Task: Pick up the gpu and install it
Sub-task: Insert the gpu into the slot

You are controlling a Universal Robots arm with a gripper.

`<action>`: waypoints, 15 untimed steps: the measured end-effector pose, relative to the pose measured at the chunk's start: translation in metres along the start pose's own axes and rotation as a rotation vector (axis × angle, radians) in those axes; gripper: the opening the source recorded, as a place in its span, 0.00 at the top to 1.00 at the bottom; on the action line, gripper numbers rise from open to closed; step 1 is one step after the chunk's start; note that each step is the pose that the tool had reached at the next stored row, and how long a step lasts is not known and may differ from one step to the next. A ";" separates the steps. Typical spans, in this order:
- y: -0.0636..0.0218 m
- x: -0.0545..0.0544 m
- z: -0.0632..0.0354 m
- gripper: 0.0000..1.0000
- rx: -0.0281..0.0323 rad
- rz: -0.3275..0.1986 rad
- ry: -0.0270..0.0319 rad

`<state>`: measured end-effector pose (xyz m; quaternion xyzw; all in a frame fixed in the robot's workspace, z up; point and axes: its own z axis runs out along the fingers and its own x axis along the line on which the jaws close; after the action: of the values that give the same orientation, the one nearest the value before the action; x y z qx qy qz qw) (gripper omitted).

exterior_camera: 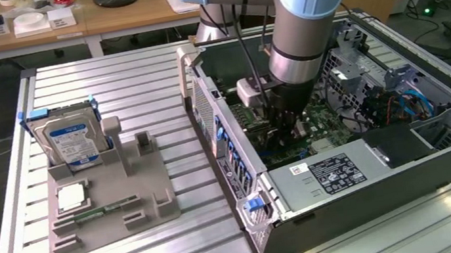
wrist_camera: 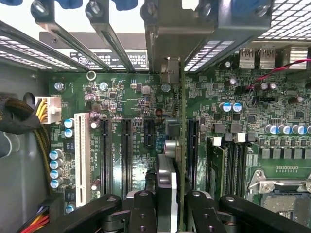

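gpu (wrist_camera: 167, 187): held edge-on between the fingers (wrist_camera: 141, 213), which are closed partway onto it; positioned upright over the motherboard (wrist_camera: 121, 102) slots inside the open computer case (exterior_camera: 440, 143). hard drive (exterior_camera: 70, 140): standing in the grey holder (exterior_camera: 142, 191) on the tabletop (exterior_camera: 113, 82).

The robot arm (exterior_camera: 304, 26) is a fat silver tube with round, light blue caps. Its gripper (wrist_camera: 167, 206) has black fingers (wrist_camera: 141, 213) with small round screws.
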<state>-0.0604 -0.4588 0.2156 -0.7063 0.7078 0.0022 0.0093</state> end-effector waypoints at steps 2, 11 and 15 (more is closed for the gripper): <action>0.0002 0.000 0.0022 0.71 0.0001 0.000 -0.0005; 0.0002 0.000 0.0026 0.71 0.0008 0.000 -0.0008; 0.0002 0.000 -0.0006 0.64 0.0058 0.000 -0.0033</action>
<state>-0.0606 -0.4587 0.2162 -0.7064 0.7077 0.0013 0.0125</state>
